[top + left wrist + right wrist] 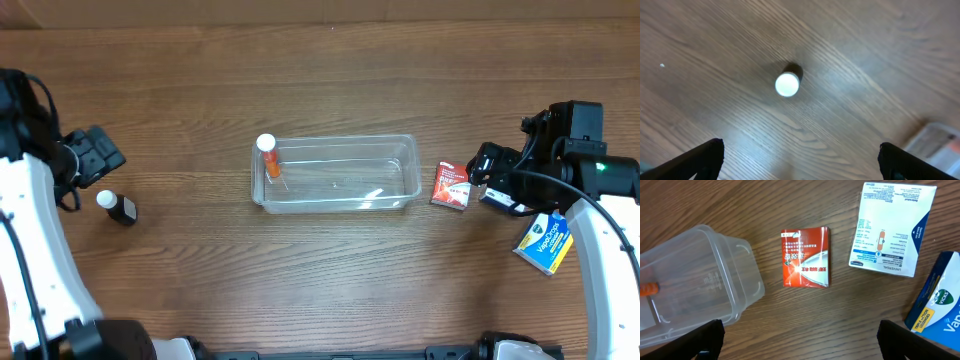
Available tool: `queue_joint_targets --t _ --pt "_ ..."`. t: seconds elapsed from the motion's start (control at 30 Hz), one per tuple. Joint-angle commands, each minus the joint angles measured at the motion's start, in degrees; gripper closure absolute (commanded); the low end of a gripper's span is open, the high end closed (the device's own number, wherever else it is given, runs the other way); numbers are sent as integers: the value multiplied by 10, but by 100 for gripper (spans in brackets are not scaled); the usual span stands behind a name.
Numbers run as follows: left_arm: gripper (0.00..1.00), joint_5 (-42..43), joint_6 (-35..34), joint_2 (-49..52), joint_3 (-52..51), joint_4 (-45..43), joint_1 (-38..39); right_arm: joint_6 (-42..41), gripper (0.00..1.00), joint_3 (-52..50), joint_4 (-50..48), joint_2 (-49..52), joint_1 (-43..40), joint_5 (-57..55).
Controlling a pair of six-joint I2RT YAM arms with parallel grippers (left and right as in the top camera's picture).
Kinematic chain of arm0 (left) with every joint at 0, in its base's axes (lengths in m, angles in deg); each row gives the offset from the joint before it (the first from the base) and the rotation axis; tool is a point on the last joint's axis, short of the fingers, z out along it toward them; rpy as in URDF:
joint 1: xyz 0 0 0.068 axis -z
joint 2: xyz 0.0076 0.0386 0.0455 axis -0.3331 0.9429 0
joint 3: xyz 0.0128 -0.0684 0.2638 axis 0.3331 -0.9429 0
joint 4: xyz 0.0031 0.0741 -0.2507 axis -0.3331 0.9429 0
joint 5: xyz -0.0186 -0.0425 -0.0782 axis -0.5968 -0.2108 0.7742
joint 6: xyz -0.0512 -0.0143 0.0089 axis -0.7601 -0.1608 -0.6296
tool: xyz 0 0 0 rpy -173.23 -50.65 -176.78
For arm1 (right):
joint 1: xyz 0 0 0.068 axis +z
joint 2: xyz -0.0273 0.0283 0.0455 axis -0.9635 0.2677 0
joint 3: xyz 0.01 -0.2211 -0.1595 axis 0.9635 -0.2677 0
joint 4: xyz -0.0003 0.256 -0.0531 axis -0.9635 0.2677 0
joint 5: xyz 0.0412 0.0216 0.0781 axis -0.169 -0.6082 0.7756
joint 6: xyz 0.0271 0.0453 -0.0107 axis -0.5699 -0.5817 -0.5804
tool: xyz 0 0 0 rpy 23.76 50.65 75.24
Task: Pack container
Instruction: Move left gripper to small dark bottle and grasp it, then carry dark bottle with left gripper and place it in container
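A: Where was the container (340, 138)?
B: Mid-table, long side running across, btw. the two arms. Prob. so either arm could reach it.
A: Anything in it?
B: One orange bottle (269, 160) w/ a white cap, at the left end. The rest of it was bare.
A: Left gripper (801, 145)?
B: Jaws spread wide, holding nothing. It hung above the dark bottle (787, 84) w/ a white cap, which stood on the table (865, 60) well apart from the container. The bottle sat ahead of the gap, not btw. the fingers — looked like lining up for a pick, IMO.
A: Right gripper (800, 330)?
B: Also wide, also empty. It hovered over the red packet (805, 256), which lay flat just beside the container's right end, not touching it.
A: Other stuff?
B: White packet (892, 227) and blue Vicks box (940, 300), flat on the wood further right, near each other. Everything lay loose and separate, prob. so each could be grabbed singly.
A: Progress?
B: Early, I'd say — one item in, four out.
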State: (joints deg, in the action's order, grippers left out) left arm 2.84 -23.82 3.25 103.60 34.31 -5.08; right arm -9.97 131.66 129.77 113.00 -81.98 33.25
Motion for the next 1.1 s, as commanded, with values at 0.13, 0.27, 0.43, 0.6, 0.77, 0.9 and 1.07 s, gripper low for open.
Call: queue_joint_targets --t 0.13,0.27,0.43,0.6,0.77,0.9,1.07 --pt "0 2 48 92 -78 -65 -3 -2 0 15 -1 1 -3 1" --pt "1 -33 45 130 -90 -79 -3 -2 0 15 -1 1 -3 1" --pt "2 -51 43 167 -91 -96 -4 -2 0 15 -1 1 -3 1" --pt "21 -51 44 189 -93 -108 -7 -2 0 15 -1 1 -3 1" --pt "47 -51 44 208 -93 -110 -7 -2 0 15 0 1 -3 1" --pt "60 -49 44 215 -93 -110 -7 -2 0 15 2 1 -3 1" --pt "83 -49 43 215 -93 -110 -7 -2 0 15 2 1 -3 1"
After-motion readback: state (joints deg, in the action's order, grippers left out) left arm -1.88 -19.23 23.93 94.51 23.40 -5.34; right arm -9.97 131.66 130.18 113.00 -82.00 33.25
